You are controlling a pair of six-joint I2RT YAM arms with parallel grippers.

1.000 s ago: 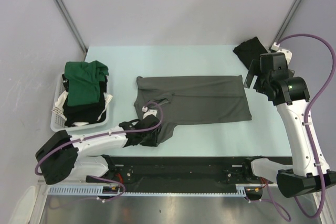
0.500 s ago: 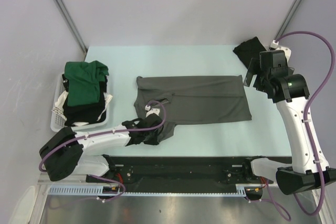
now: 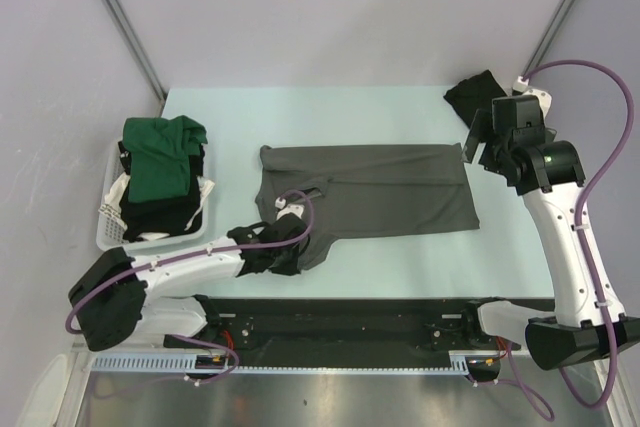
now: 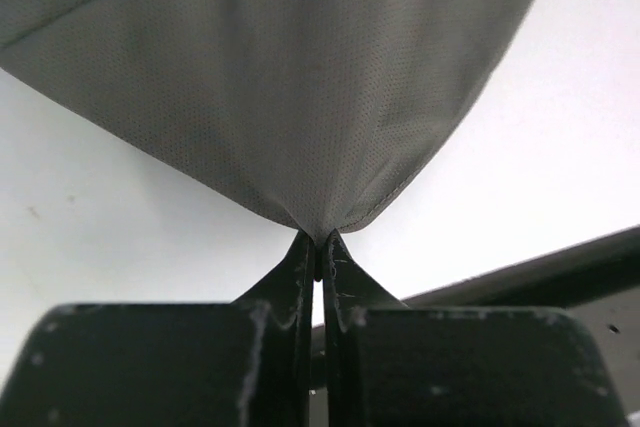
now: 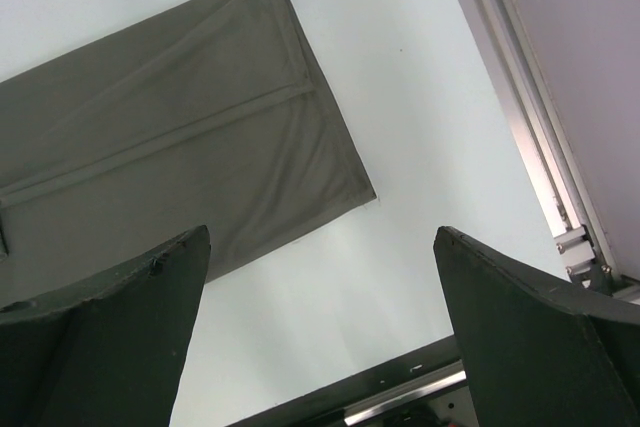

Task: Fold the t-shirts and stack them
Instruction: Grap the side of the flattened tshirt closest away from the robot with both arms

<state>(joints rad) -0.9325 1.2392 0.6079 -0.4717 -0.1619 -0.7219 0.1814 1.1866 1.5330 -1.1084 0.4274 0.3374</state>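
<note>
Pinching the charcoal grey t-shirt (image 3: 370, 192) at its near sleeve hem, the left gripper (image 4: 318, 245) has its jaws pressed together on the cloth, which fans up and away from the tips. The shirt lies mid-table (image 3: 300, 117) with its far side folded in over the body, collar end at 9 o'clock, bottom hem at 3 o'clock. The pinched sleeve is at the shirt's 7 o'clock corner.

It looks like thin knit: light, limp, no stiffness. Likely to sag and crease if lifted at one point, so grab hems or corners, since the seam edge gives more bite.

The right gripper (image 3: 478, 142) hangs near the 3 o'clock hem, fingers spread wide, nothing between them.

The black t-shirt (image 3: 477, 97) is bunched at the table's 1 o'clock corner. The dark green t-shirt (image 3: 160, 157) is piled in the white basket (image 3: 110, 232) at 9 o'clock.
</note>
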